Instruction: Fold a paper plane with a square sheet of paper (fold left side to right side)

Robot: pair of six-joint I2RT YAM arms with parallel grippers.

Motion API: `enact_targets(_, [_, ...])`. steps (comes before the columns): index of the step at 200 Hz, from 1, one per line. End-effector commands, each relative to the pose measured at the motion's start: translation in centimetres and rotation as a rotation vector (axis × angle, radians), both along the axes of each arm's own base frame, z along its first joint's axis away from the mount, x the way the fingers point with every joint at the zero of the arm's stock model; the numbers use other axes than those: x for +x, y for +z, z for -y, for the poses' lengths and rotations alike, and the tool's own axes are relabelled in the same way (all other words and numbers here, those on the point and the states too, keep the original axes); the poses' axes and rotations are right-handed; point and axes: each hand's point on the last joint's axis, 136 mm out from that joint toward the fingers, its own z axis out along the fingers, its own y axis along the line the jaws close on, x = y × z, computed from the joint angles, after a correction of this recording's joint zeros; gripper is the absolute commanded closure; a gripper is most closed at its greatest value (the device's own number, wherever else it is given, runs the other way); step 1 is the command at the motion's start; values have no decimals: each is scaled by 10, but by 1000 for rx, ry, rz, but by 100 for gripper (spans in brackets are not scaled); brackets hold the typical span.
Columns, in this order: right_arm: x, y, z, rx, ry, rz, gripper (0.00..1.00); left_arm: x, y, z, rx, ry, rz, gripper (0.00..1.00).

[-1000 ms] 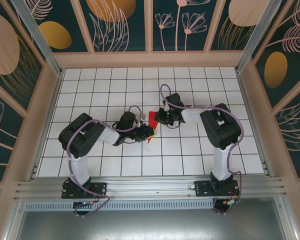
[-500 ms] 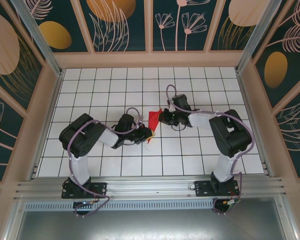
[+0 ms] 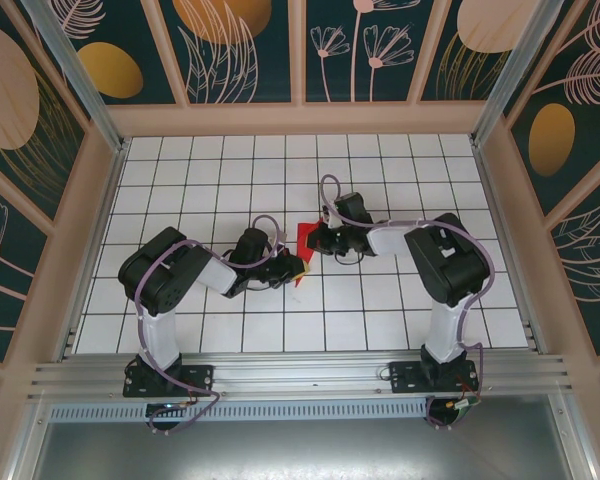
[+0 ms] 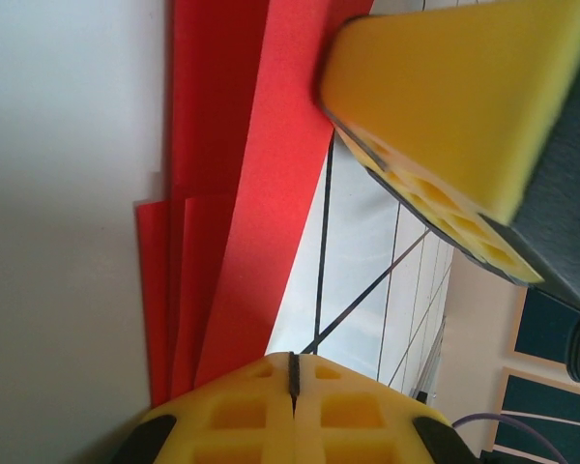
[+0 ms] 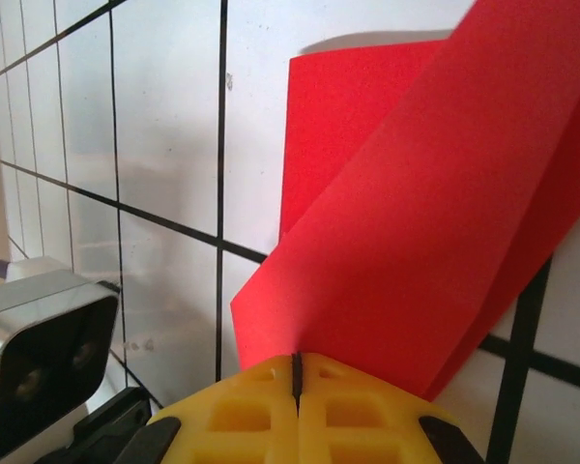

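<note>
The thin, bright red square sheet of paper [image 3: 304, 240], creased with one flap raised, lay midway between the left and right edges of the white gridded table [image 3: 380, 310]. I saw the left gripper [image 3: 297, 267] closed on its near end. The right gripper was closed too.

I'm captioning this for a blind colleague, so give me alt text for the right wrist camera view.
A red square sheet of paper has one flap lifted, slanting up from a yellow finger at the bottom edge, over a flat red layer on the white gridded table. A pale grey device sits lower left.
</note>
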Motion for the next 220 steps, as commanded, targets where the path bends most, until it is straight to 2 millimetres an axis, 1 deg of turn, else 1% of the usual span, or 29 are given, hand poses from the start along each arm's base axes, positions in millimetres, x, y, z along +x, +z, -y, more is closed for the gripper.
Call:
enact_targets(1, [8,-3,-2,-40,15,30,98,-19,-37,-15,107,11,-107,98])
enact_targets(27, [12,-15,5,-111,6,21,98,-19,-37,-16,109,13,-110,98])
enact_targets(75, [18,-30,14,-192,-2,12,98,-20,-38,-15,110,8,-111,98])
enact_targets(102, [23,-32,22,-220,-22,18,98,-21,-39,-16,114,10,-115,98])
enact_targets(128, [31,-32,26,-223,-31,31,98,-21,-40,-17,116,9,-118,98])
enact_targets(178, [54,-25,33,-212,-56,54,98,-22,-41,-17,117,8,-120,98])
enact_targets(220, [70,-25,43,-211,-82,56,98,-21,-42,-17,119,9,-119,98])
